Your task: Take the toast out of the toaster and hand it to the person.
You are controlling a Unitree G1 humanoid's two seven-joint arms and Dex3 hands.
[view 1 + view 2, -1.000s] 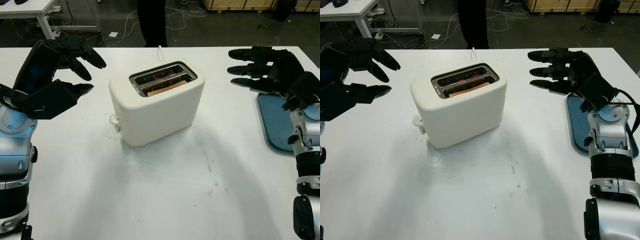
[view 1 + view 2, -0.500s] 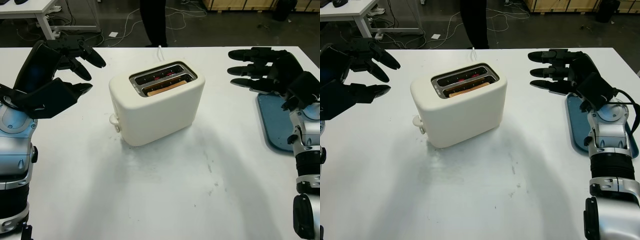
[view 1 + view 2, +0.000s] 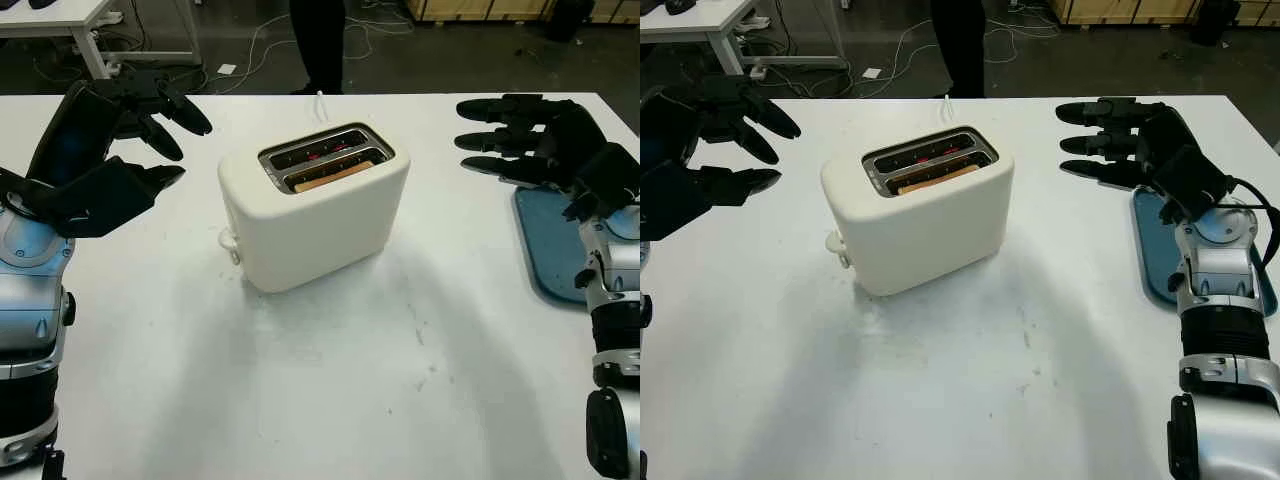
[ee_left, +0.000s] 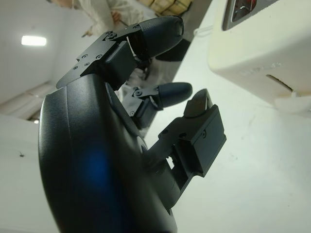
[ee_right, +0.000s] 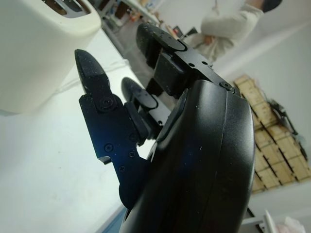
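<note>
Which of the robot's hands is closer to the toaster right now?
Left, narrowly. The left hand is open, raised off the toaster's lever end; the right hand is open, off its other end, near the blue tray.

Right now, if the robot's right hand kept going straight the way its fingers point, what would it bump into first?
Probably the toaster. The open right hand points sideways across the table toward it, with bare tabletop between. It hovers near the toaster's top, so it might just skim over the top.

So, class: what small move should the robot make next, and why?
Probably bring the right robot hand in over the toaster. The toast sits in the near slot, below the rim, and both hands are open and apart from it, the left robot hand on the other side.
</note>
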